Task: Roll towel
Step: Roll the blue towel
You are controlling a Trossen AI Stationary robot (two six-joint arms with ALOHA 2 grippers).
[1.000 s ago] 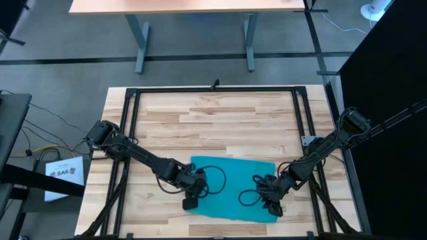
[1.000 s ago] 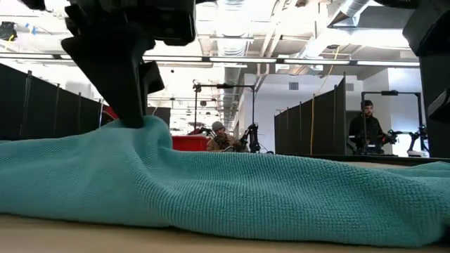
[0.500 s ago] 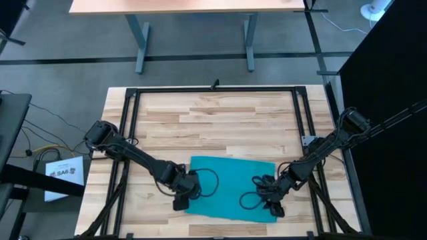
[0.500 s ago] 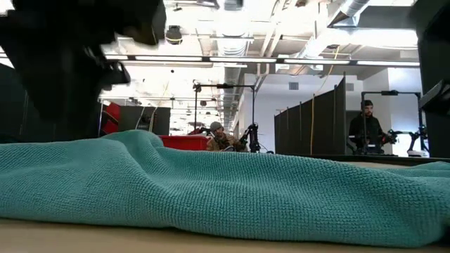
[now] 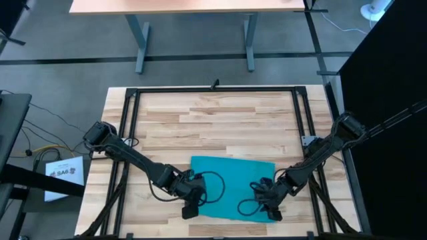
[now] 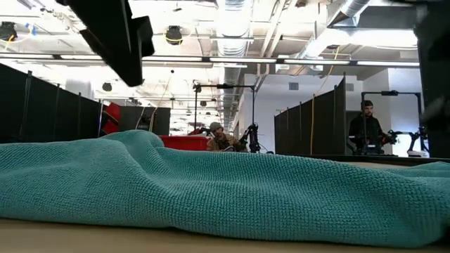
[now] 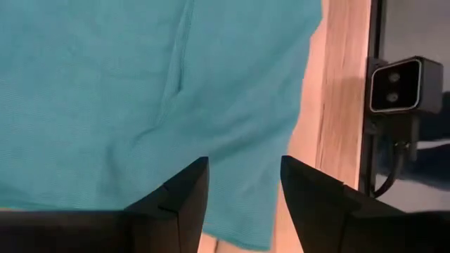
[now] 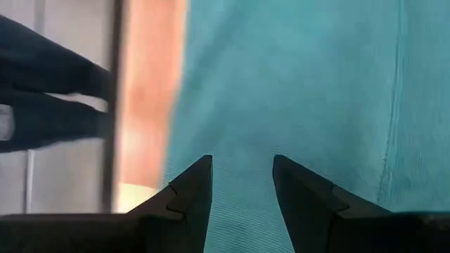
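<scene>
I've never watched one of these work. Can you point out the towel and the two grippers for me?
towel [image 5: 233, 183]: high view, middle of the teal cloth.
left gripper [image 5: 189, 212]: high view, fingertips at the cloth's near left corner.
right gripper [image 5: 273, 215]: high view, fingertips at the near right corner.

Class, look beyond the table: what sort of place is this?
Probably a robotics lab or workshop hall: black partition screens, exposed ceiling ducts, and a person beside another robot rig.

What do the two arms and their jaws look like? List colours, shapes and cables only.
Both arms are dark, slender and jointed. A thin black cable loops beside the left gripper and another beside the right gripper. In the wrist views each has two matte black, wedge-shaped jaws.
</scene>
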